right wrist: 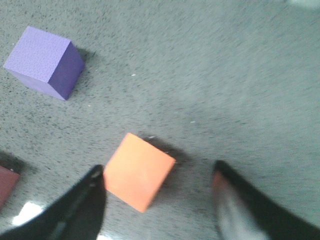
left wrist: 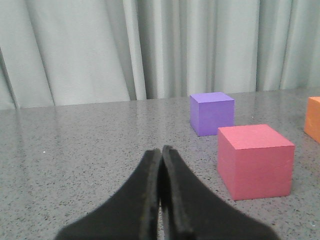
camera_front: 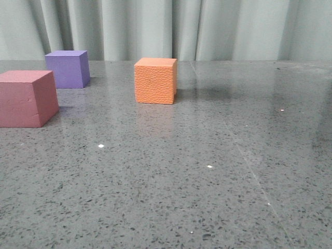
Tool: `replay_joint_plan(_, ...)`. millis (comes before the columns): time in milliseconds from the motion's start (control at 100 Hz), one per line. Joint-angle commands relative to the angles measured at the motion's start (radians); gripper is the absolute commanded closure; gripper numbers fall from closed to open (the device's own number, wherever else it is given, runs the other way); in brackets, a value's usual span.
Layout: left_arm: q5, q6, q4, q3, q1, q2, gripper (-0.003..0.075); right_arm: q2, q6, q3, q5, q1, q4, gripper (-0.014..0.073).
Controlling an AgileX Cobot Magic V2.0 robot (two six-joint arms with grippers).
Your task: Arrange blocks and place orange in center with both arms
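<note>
The right gripper [right wrist: 157,192] hangs above the table [camera_front: 218,171] with its jaws spread wide; the orange cube [right wrist: 139,171] sits just beneath, nearer one finger; the purple cube [right wrist: 45,62] lies well beyond; the left gripper [left wrist: 161,165] is pinched closed on nothing, the pinkish-red cube [left wrist: 255,161] near it.

Bare grey speckled stone surface [camera_front: 218,176] is seen in front of and to the right of the bright orange pebbly foam cube [camera_front: 155,81]. To its left, passage is narrowed by the purple matte foam cube [camera_front: 67,69] and, nearer the camera, the pinkish-red matte foam cube [camera_front: 27,98], set well apart from it.
</note>
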Motion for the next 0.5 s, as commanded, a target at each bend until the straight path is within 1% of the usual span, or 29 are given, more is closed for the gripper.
replay_joint_plan(0, -0.077, -0.002, -0.009, 0.056, 0.003, -0.033, 0.0739, -0.11, -0.053, -0.008, -0.015, 0.0, -0.095, 0.0311)
replay_joint_plan(20, -0.077, -0.002, -0.009, 0.056, 0.003, -0.033, 0.0739, -0.124, -0.055, 0.0, -0.011, 0.0, -0.108, 0.0339)
replay_joint_plan(70, -0.077, -0.002, -0.009, 0.056, 0.003, -0.033, 0.0739, -0.158, -0.055, 0.024, -0.008, 0.0, -0.154, 0.0449)
replay_joint_plan(90, -0.077, -0.002, -0.009, 0.056, 0.003, -0.033, 0.0739, -0.173, -0.055, 0.037, -0.008, 0.0, -0.164, 0.0476)
replay_joint_plan(140, -0.077, -0.002, -0.009, 0.056, 0.003, -0.033, 0.0739, -0.211, -0.055, 0.071, -0.011, -0.004, -0.197, 0.0575)
replay_joint_plan(200, -0.077, -0.002, -0.009, 0.056, 0.003, -0.033, 0.0739, -0.266, -0.055, 0.12, -0.021, -0.015, -0.206, 0.0661)
replay_joint_plan(320, -0.077, -0.002, -0.009, 0.056, 0.003, -0.033, 0.0739, -0.388, -0.055, 0.264, -0.066, -0.062, -0.206, 0.0657)
replay_joint_plan(490, -0.077, -0.002, -0.009, 0.056, 0.003, -0.033, 0.0739, -0.589, -0.053, 0.576, -0.179, -0.154, -0.205, 0.0657)
